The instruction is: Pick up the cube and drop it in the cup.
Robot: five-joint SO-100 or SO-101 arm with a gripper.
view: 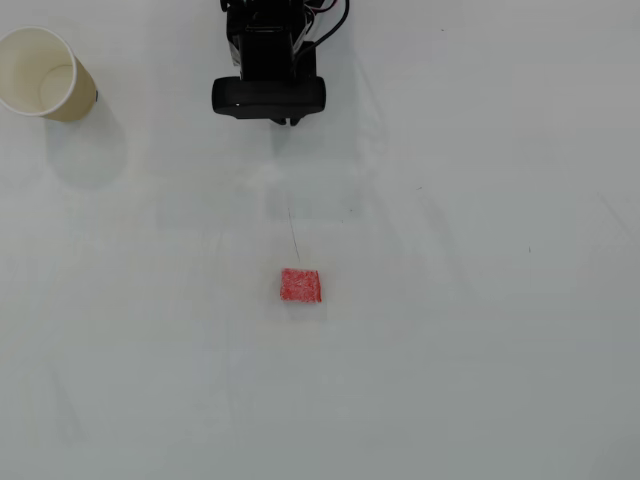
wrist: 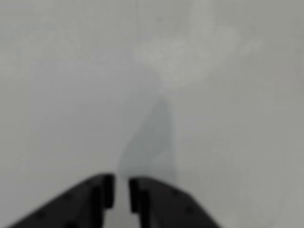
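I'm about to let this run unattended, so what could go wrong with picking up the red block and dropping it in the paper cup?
1. The claw has only a narrow gap between its fingers and must open wider or it may shove the small red speckled block.
2. The blurry wrist view shows neither block nor cup.
3. The cream paper cup stands at the overhead view's corner, rim partly cropped, and could tip if bumped.

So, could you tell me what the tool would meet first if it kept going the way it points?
Probably only bare table: the wrist view shows nothing ahead of the tool, though depth is unclear.
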